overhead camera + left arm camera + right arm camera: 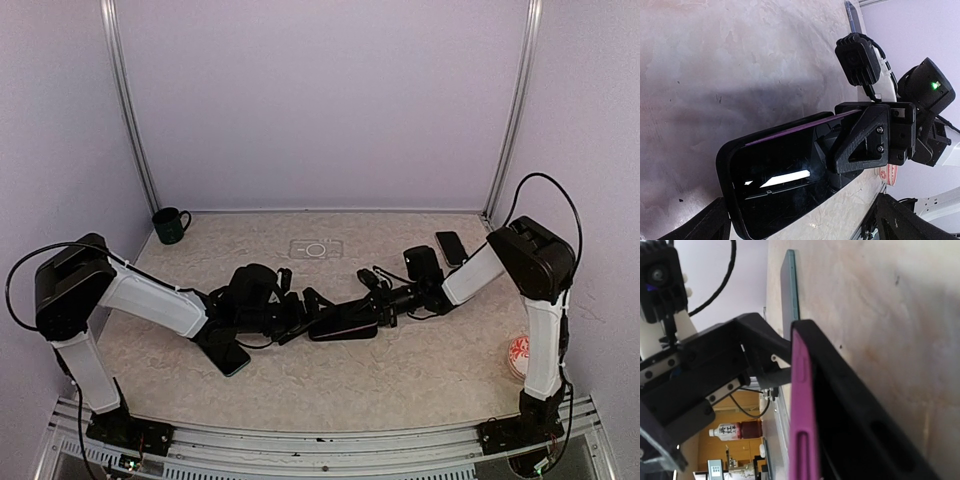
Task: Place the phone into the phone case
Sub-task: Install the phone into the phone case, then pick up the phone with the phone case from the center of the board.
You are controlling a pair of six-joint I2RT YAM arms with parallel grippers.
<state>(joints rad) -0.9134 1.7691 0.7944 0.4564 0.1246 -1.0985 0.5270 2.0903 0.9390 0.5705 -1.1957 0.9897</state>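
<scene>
Your right gripper is clamped on one end of the black phone case, pinching it at a tilt over the middle of the table. Whether the low end touches the surface, you can't tell from here. That grip steadies the shell so the other arm has something to push against. The phone sits inside it, glossy screen showing. A purple strip runs proud of the rim along one long side, so I'd say it isn't fully seated. Your left gripper faces it with its jaws spread wide, holding nothing and lined up on the free end, which looks ready for a press or squeeze. A spare handset lies by your left arm toward the near edge. A mug stands in the far left corner, well clear.
</scene>
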